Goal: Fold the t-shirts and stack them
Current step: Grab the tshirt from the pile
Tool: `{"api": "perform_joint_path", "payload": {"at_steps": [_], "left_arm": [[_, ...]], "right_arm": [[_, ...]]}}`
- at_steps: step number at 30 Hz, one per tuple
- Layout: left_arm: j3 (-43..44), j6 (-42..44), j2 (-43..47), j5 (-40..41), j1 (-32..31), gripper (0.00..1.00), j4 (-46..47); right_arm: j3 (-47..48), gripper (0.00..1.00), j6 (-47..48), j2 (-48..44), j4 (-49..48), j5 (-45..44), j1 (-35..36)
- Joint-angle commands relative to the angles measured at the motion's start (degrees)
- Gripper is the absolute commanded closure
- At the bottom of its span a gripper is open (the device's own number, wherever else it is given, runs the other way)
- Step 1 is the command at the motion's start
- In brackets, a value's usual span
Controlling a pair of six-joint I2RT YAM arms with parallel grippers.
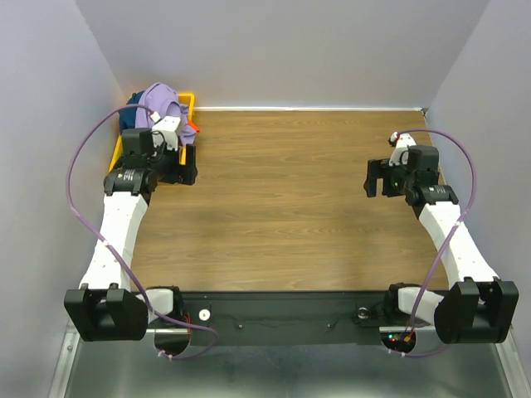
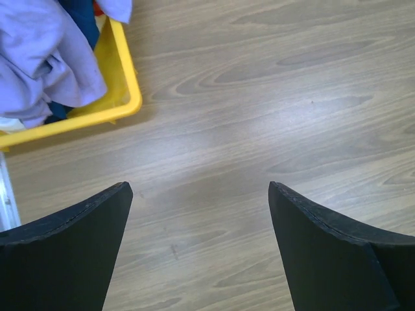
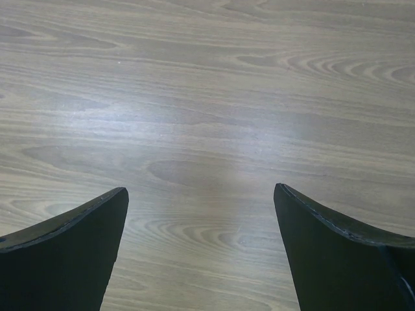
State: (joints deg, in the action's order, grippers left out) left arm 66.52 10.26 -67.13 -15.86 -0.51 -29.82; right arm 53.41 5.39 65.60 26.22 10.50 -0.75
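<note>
the t-shirts (image 1: pixel 153 108) are all in a crumpled heap in the yellow bin (image 2: pixel 123 78), at the far left corner of the table (image 1: pixel 282 199). the lavender shirt (image 2: pixel 39 58) lies on top and hangs a little over the rim, the navy shirt (image 2: pixel 81 19) is under it, and only a small bit of the orange-red shirt (image 2: pixel 97 6) shows. no shirt is laid out yet, so i cannot tell where a collar or a hem points, and the heap has no clear long axis of its own — only the bin has one, which runs from near to far along the left wall. the left gripper (image 2: pixel 199 188) hovers just beside the bin with its jaws wide apart and nothing between them. the right gripper (image 3: pixel 201 188) is well apart, over bare wood, also wide open and empty. the risk i see is that a pinch into the heap takes two layers together, because the cloths are tangled, or that a finger catches the rim and drags or tips the light bin. a random grip can also leave the shirt hanging bunched — hard to spread flat.
</note>
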Motion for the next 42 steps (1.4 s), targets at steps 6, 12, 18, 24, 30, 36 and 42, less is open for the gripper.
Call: {"api": "perform_joint_path", "payload": {"at_steps": [6, 12, 18, 24, 30, 36, 42], "left_arm": [[21.5, 2.8, -9.2, 10.6, 2.4, 0.02, 1.5], [40.6, 3.2, -22.4, 13.1, 5.3, 0.1, 3.4], [62.1, 2.7, -39.5, 11.9, 7.5, 0.23, -1.5], [63.0, 2.9, -46.6, 7.6, 8.2, 0.25, 0.7], [60.1, 3.1, -50.9, 7.1, 8.2, 0.28, 1.4], [59.8, 3.3, -53.5, 7.8, 8.2, 0.35, 1.3], [60.7, 3.4, -56.1, 7.3, 8.1, 0.4, 0.7]], "right_arm": [[-0.4, 0.0, 0.9, -0.5, -0.1, 0.1, -0.1], [-0.6, 0.0, 0.8, 0.0, -0.1, -0.2, -0.1], [-1.4, 0.0, 0.9, -0.5, 0.1, -0.5, -0.1], [-2.3, 0.0, 1.4, 0.4, 0.1, -0.9, -0.1], [-2.3, 0.0, 1.5, 2.1, 0.1, -0.6, -0.1], [-2.5, 0.0, 1.6, 3.2, 0.1, -0.7, -0.1], [-2.5, 0.0, 1.6, 3.7, 0.1, -0.8, -0.1]]}}
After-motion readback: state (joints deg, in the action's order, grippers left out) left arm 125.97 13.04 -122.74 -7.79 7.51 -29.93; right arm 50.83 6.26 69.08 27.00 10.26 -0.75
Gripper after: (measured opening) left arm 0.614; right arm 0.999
